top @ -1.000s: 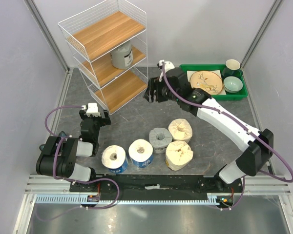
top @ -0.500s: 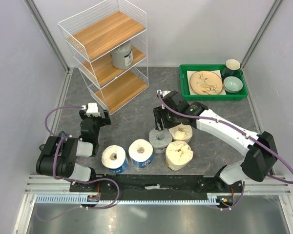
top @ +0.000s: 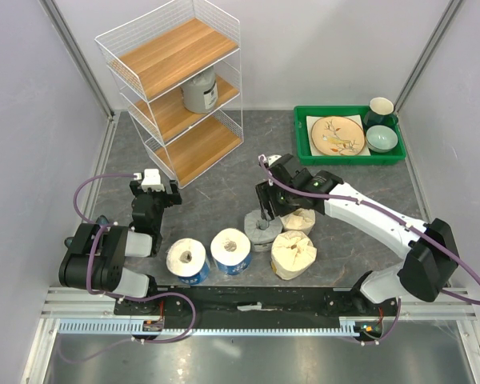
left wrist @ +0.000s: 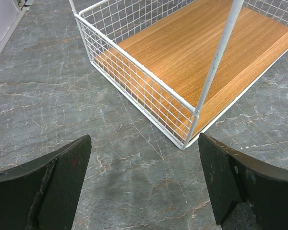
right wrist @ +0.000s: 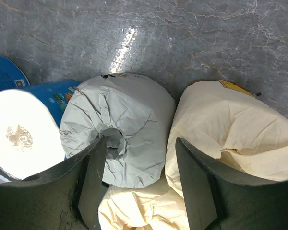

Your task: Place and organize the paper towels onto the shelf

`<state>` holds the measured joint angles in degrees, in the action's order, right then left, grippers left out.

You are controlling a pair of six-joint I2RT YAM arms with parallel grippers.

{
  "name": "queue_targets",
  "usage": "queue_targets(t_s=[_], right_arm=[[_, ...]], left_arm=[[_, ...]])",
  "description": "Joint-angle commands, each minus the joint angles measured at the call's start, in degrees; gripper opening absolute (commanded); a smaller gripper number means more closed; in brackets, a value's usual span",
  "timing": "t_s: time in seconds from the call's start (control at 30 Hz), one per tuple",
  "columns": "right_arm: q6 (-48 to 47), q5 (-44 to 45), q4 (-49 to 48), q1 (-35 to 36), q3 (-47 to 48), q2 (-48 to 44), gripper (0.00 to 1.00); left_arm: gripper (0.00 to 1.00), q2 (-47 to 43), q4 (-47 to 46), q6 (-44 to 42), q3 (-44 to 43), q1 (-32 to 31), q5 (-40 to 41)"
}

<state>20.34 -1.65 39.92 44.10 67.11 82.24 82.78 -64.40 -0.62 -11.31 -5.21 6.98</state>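
Paper towels: one grey roll [top: 200, 90] sits on the middle tier of the shelf [top: 176, 52]; five stand clustered on the worktop [top: 216, 188]. We judge them light, soft and squashy, best pinched through the hollow core. Right jaws straddle the wall of the near grey roll [right wrist: 129, 120], open, seemingly not yet squeezing; left jaws gape empty.

white-black right arm [top: 368, 212], black left arm [top: 104, 258], purple cables [top: 92, 182]
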Motion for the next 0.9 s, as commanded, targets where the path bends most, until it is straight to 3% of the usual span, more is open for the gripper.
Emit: queue_targets(t_s=[0.0,0.2,0.87], right_arm=[[-6.1,-0.7,0.9,0.1,0.3,-0.3,0.67],[-13.7,0.7,0.5,0.1,0.9,-0.4,0.64],[-21.4,-7.1,-3.7,1.0,3.4,3.0,0.68]], left_arm=[[1.00,-0.2,-2.6,0.1,-0.9,0.1,0.4],[1.00,-0.1,-2.6,0.1,-0.9,0.1,0.4],[1.00,-0.2,-2.6,0.1,-0.9,0.1,0.4]])
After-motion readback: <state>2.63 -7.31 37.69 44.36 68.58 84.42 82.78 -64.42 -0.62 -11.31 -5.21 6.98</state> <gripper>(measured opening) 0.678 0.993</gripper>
